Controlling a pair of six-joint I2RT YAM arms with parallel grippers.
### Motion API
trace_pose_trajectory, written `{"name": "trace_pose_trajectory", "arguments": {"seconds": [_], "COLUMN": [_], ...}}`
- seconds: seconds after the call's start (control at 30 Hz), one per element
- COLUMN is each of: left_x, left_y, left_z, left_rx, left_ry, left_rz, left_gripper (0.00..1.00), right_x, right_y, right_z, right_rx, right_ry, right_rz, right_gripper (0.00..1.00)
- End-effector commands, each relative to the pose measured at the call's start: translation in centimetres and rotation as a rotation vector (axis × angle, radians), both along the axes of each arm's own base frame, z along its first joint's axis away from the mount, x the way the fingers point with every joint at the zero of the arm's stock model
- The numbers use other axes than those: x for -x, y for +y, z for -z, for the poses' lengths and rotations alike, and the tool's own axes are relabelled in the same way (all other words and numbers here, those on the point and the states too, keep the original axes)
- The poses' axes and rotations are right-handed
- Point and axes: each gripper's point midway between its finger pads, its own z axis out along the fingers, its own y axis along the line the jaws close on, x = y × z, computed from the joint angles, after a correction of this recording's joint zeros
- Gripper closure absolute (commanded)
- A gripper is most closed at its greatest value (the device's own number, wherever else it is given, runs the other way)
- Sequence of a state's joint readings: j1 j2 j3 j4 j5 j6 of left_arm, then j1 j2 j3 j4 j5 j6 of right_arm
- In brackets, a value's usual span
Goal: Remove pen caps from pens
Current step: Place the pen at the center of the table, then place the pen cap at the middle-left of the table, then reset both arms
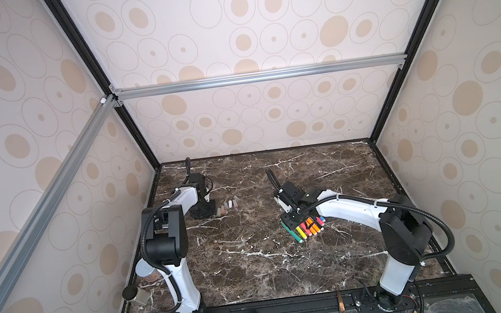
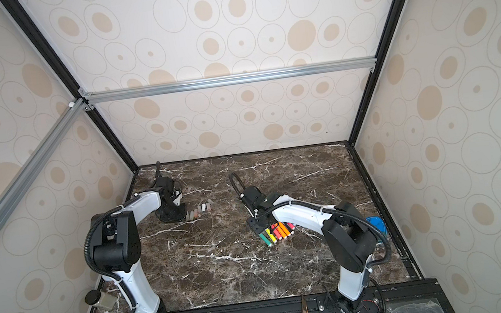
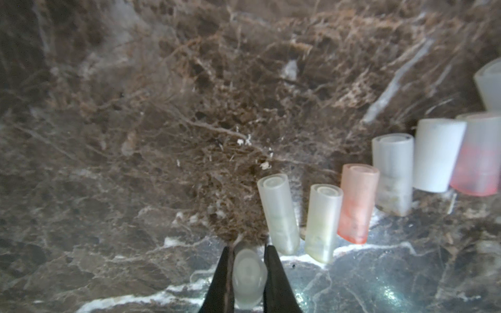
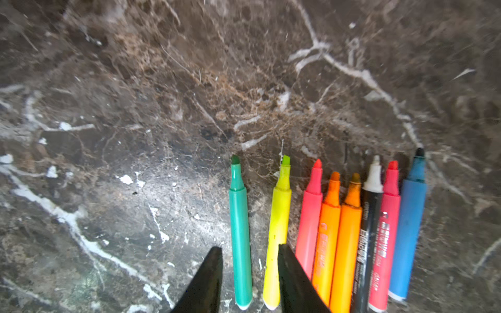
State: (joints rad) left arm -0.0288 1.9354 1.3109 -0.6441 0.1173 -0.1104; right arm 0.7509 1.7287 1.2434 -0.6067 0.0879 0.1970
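- Right wrist view: eight felt-tip pens [image 4: 347, 238] lie side by side on the dark marble tabletop [image 4: 135, 108], every tip bare. They are green, yellow, pink-red, two orange, black with a white neck, pink-red again, and blue.
- The right pincer [image 4: 249, 246] stands partly open astride the tail of the green pen [image 4: 240, 230], gripping nothing. One finger overlaps the yellow pen [image 4: 278, 225].
- Left wrist view: the left pincer [image 3: 249, 248] is closed on one frosted, stubby cap, the held cap [image 3: 248, 279]. I cannot tell whether it touches the marble.
- Seven more pen caps [image 3: 322, 222] lie loose just beside it in a ragged row. They are short translucent whitish cylinders, two flushed red and one more opaque white.
- In both top views the pens [image 1: 315, 228] [image 2: 279, 230] sit right of centre in the lower half of the frame. The pen caps [image 1: 223, 210] [image 2: 196, 214] lie left of centre, well apart from them.
- Uncapping looks finished. Only setting down the held cap seems left.
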Motion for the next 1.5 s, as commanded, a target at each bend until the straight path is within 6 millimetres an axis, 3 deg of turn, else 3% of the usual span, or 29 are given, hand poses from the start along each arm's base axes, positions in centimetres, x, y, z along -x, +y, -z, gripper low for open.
{"name": "trace_pose_trajectory", "arguments": {"seconds": [0.0,0.5,0.67,0.73,0.83,0.87,0.97,1.0,1.07,1.13,1.23,1.3,1.47], "left_x": [0.0,-0.5,-0.8,-0.9,-1.0,-1.0,-0.9,-0.7,-0.2,0.7,2.9,4.8,7.9], "left_y": [-0.4,0.4,0.6,0.6,0.4,0.3,0.4,0.4,1.0,2.3,2.4,4.2,7.0], "left_z": [0.4,-0.6,-2.4,-4.3,-8.8,-11.0,-18.5,-21.5,-26.4,-29.1,-26.7,-23.0,-14.9], "left_rx": [0.015,-0.032,-0.039,-0.039,-0.030,-0.024,-0.021,-0.021,-0.027,-0.023,0.076,0.041,-0.221], "left_ry": [0.009,-0.019,-0.060,-0.098,-0.183,-0.225,-0.404,-0.486,-0.658,-0.845,-1.061,-1.162,-1.163], "left_rz": [0.028,0.005,0.003,0.005,0.015,0.019,0.009,0.001,-0.042,-0.174,-0.268,-0.370,-0.368], "left_gripper": [0.87,0.71,0.65,0.61,0.26,0.03,0.00,0.00,0.00,0.00,0.00,0.00,0.00], "right_x": [-0.3,0.0,0.0,0.1,0.0,-0.1,-0.5,-0.6,-1.1,-1.7,-2.3,-2.6,-2.4], "right_y": [-0.8,-1.0,-1.3,-1.4,-1.5,-1.7,-2.5,-2.9,-4.3,-7.1,-12.3,-14.5,-20.6], "right_z": [-1.7,-2.1,-2.8,-3.5,-5.2,-6.0,-9.2,-10.4,-12.9,-15.0,-17.6,-17.5,-12.3], "right_rx": [0.012,0.001,-0.004,-0.011,-0.038,-0.045,-0.083,-0.092,-0.093,-0.032,0.118,0.178,0.118], "right_ry": [-0.031,-0.032,-0.052,-0.068,-0.112,-0.134,-0.236,-0.273,-0.373,-0.496,-0.722,-0.835,-0.959], "right_rz": [0.009,0.017,0.017,0.015,0.015,0.020,0.051,0.067,0.118,0.206,0.329,0.303,0.411], "right_gripper": [0.63,0.63,0.63,0.61,0.52,0.49,0.21,0.00,0.01,0.01,0.01,0.01,0.00]}}
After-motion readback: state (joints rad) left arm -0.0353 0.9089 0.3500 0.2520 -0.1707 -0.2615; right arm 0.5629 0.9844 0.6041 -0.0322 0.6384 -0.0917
